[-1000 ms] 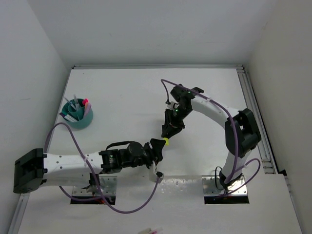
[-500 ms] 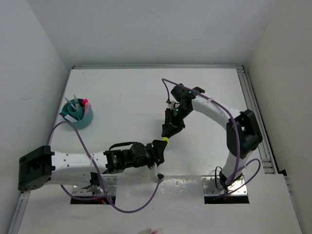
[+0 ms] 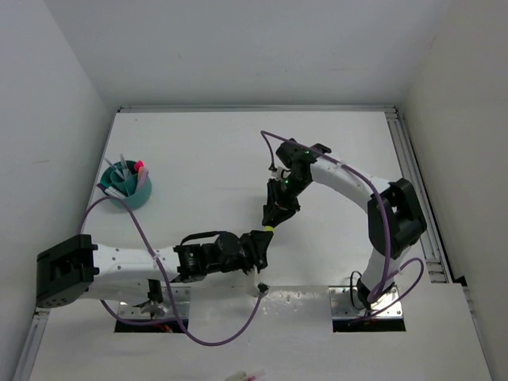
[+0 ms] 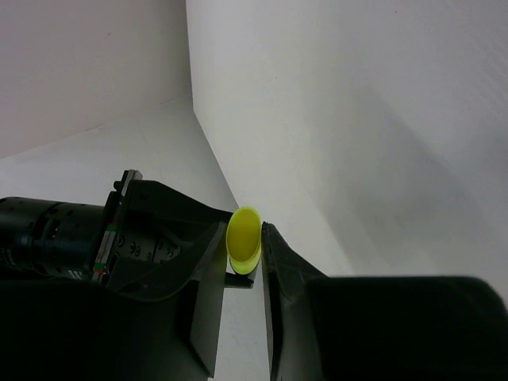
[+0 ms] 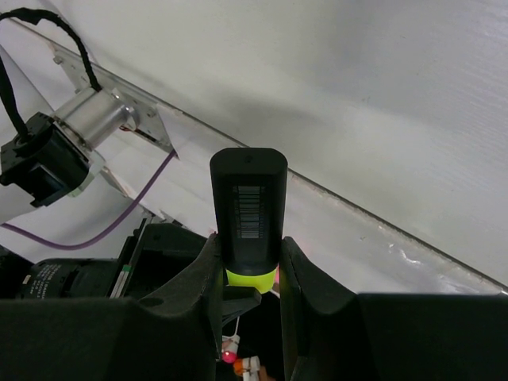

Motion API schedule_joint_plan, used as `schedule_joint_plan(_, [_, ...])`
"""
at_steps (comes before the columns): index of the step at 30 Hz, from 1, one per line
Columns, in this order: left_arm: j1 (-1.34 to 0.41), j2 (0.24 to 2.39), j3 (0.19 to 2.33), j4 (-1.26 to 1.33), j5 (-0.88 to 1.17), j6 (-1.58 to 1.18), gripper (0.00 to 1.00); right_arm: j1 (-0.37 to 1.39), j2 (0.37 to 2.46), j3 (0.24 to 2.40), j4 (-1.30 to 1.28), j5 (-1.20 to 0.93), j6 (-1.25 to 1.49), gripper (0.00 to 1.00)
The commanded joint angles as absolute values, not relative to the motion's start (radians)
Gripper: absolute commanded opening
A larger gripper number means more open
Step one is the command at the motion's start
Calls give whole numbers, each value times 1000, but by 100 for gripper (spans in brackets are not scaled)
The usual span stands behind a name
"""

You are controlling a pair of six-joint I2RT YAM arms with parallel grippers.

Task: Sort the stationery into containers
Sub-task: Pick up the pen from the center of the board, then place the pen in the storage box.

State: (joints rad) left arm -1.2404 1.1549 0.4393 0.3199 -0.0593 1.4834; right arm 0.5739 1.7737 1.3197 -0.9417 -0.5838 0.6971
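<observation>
**Two Sets of Fingers on One Marker**

We see both arms meet near the middle of the white bench (image 3: 206, 151). The right fingers (image 3: 275, 211) are closed on a black marker (image 5: 248, 214). They squeeze it on both sides, low on its body. In the right wrist view the marker sticks out from between them, and we can see a barcode on it.

The marker has a yellow end (image 4: 244, 238), and that end points toward the left arm. The left fingers (image 3: 262, 239) are closed on it. In the left wrist view the yellow end sits snug between them and touches both sides. So both arms hold the same marker, one at each part. In the view from above, the marker runs in a short slanted line from the right fingers to the left fingers. It does not touch the bench.

The teal cup (image 3: 133, 202) stands upright on the left side of the bench, well apart from both sets of fingers. Several pens (image 3: 121, 168) stand in it and lean on its rim. One of them shows pink at its top.
</observation>
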Motion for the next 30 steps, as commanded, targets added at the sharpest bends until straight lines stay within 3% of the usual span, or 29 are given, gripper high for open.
schedule_joint_plan(1, [-1226,1163,448,351,-54,1493,28,589,1741,1310,-933,-598,709,0])
schedule_joint_plan(7, [-1227,1164,451,344,-57,1490,11,597,1750,1321,-933,-600,698,1])
schedule_joint_plan(9, [-1227,1154,456,328,-61,1476,3,595,1753,1333,-933,-610,660,40])
schedule_joint_plan(12, [-1226,1131,491,275,-89,1384,0,562,1752,1380,-949,-603,580,96])
schedule_joint_plan(18, [-1105,1111,820,-98,-118,823,0,306,1770,1499,-1015,-606,459,99])
schedule_joint_plan(22, [-810,1163,1053,-251,-135,524,0,122,1764,1509,-1029,-686,413,99])
schedule_joint_plan(26, [-490,1238,1254,-379,-57,466,0,8,1759,1482,-1043,-745,390,98])
schedule_joint_plan(30, [-200,1368,1463,-507,217,503,0,-25,1759,1448,-1043,-770,388,98])
